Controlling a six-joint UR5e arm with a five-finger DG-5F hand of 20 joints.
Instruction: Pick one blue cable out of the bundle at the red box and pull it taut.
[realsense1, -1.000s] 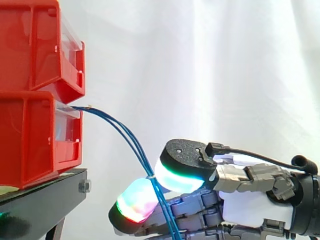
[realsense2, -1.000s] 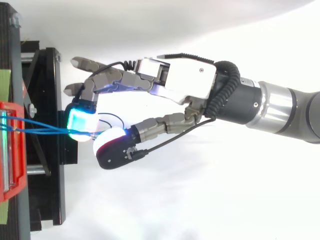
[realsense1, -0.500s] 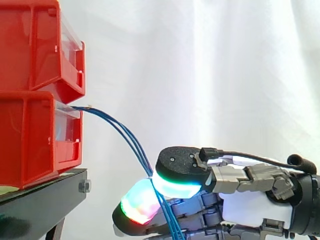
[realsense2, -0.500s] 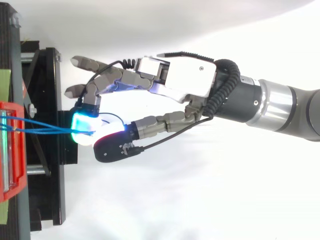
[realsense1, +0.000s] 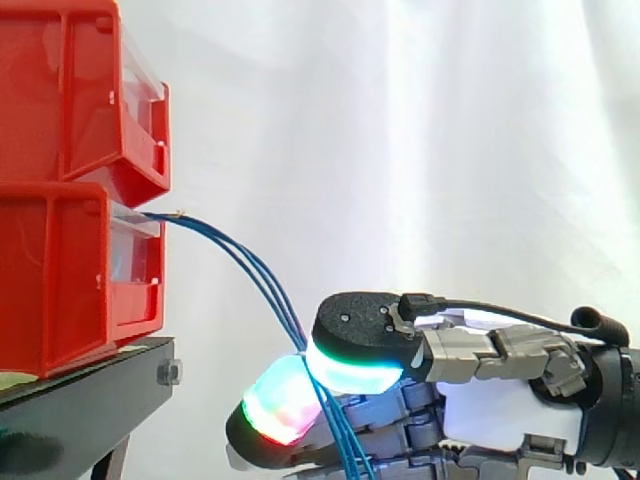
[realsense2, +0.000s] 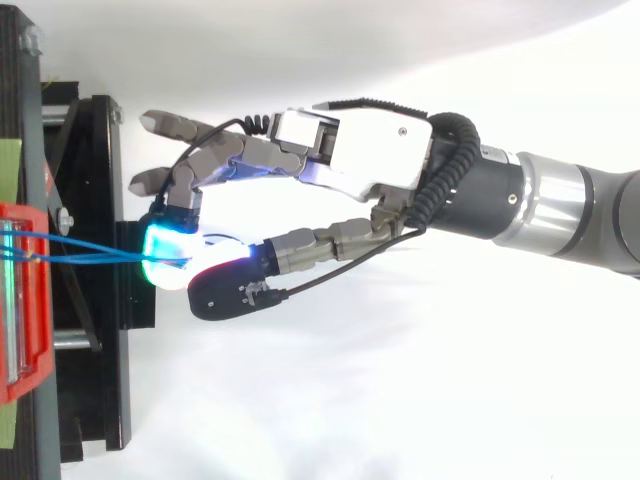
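Several thin blue cables (realsense1: 255, 275) come out of the lower red box (realsense1: 75, 275) and sag down to the right; from above the cables (realsense2: 90, 257) run as a tight bundle from the red box (realsense2: 22, 300) to the hand. My hand (realsense2: 350, 165) reaches in from the right, low beside the black stand. Its thumb pad (realsense1: 350, 365), glowing green-white, presses against a finger pad (realsense1: 280, 405) glowing red and green, pinching the cables between them. The other fingers (realsense2: 185, 150) stretch straight toward the stand. Below the pinch the cables drop out of sight.
A second red box (realsense1: 80, 90) is stacked on the lower one, both on the black stand (realsense1: 90, 400), whose edge lies close to the fingertips. A white curtain (realsense1: 420, 150) hangs behind. The arm (realsense2: 560, 205) fills the right side.
The thumb has closed down onto the finger pad, taking the cables between them. The hand has shifted very slightly since half a second ago.
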